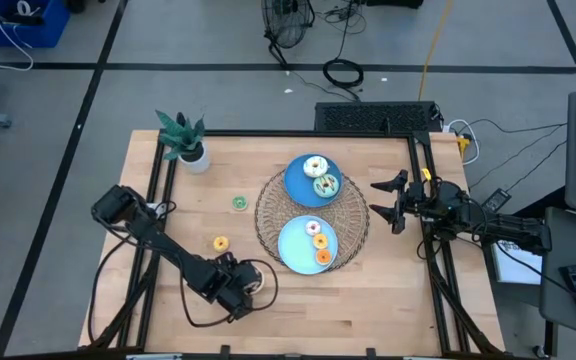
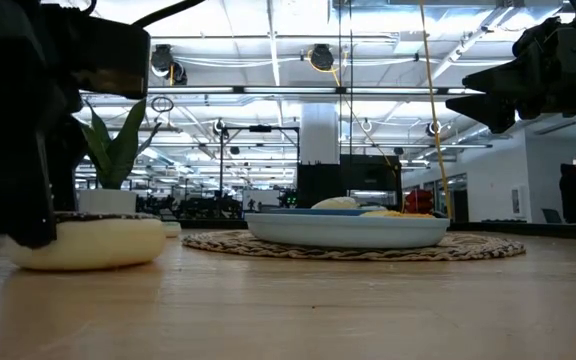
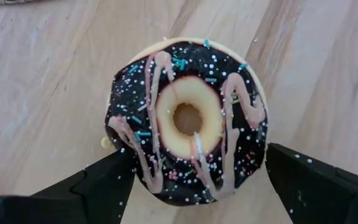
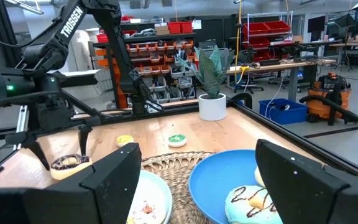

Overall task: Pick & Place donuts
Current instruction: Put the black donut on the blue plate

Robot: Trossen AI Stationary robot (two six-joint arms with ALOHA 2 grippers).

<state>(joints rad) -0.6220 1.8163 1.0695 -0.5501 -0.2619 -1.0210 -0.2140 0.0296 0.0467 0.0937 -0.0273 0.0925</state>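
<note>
Left end effector [image 1: 242, 297] low over the near part of the table [image 1: 388, 310], fingers [image 3: 98, 186] spread either side of a chocolate donut [image 3: 187, 121] (pink drizzle, sprinkles) lying flat on the wood, pads just beside it. Right end effector [image 1: 383, 200] wide open, empty, raised beside the woven mat [image 1: 268, 215] with two blue plates [image 1: 296, 182].

Chocolate donut [image 3: 186, 121] with pink drizzle, teal sprinkles; blue plates [image 1: 299, 181].
</note>
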